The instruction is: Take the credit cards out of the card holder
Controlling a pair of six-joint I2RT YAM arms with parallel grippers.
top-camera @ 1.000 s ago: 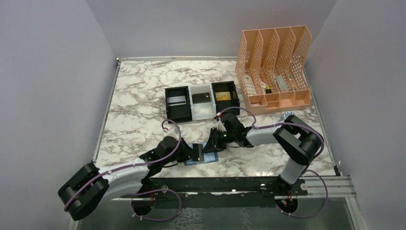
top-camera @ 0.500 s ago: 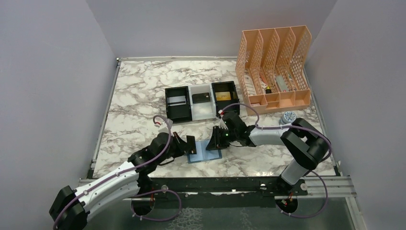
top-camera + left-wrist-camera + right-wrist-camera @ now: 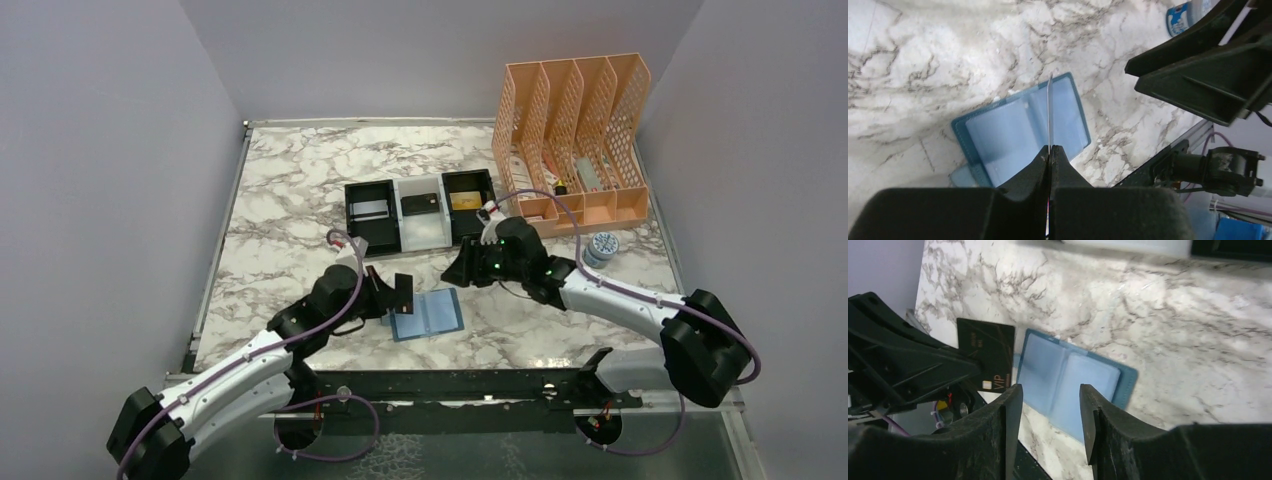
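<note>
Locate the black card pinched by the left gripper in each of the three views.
Top external: the black card stands just left of centre.
Left wrist: the card is edge-on, a thin vertical line at centre.
Right wrist: the card shows face-on, left of centre.
Shared landmark: the open blue card holder, close by the card in all three.

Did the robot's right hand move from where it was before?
Yes. The right hand pulled off the card holder, going farther back and slightly right, closer to the black-and-white tray.

High rear overview, close downward wrist views, all sharing card holder (image 3: 428, 315)
</note>
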